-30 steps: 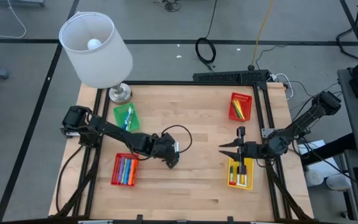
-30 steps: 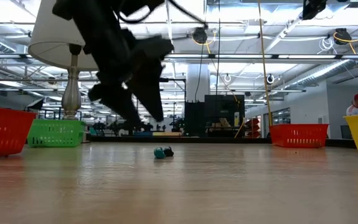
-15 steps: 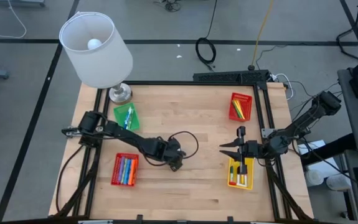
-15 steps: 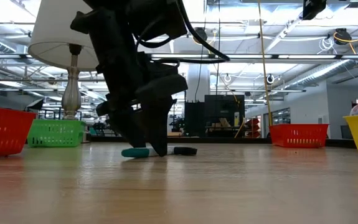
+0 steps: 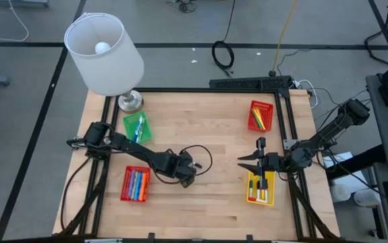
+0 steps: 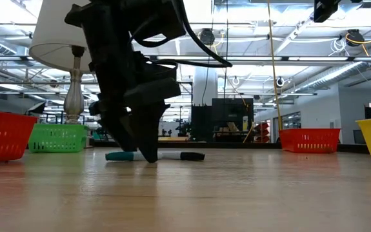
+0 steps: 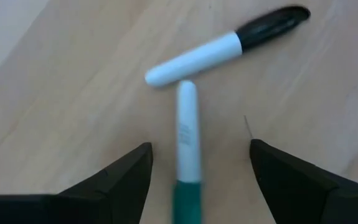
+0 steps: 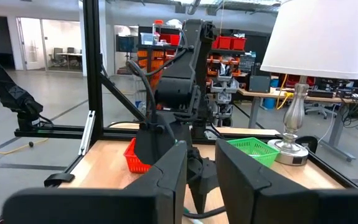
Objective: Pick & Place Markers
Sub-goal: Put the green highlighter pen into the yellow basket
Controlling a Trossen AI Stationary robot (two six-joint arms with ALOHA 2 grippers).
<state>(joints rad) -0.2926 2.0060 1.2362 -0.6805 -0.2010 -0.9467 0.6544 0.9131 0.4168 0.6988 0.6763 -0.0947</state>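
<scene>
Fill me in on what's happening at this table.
The robot is sorting markers into baskets. The left gripper is down at the table's middle, open, straddling a green-capped marker that lies on the wood beside a black-capped marker; neither is gripped yet. The right gripper waits over the yellow basket, holding nothing visible. Other markers already lie in the near red basket, the green basket and the far red basket.

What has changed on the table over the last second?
The left gripper came down to the tabletop, open astride the green-capped marker, beside the black-capped marker; nothing gripped yet. The right gripper stayed over the yellow basket; baskets unmoved.
</scene>
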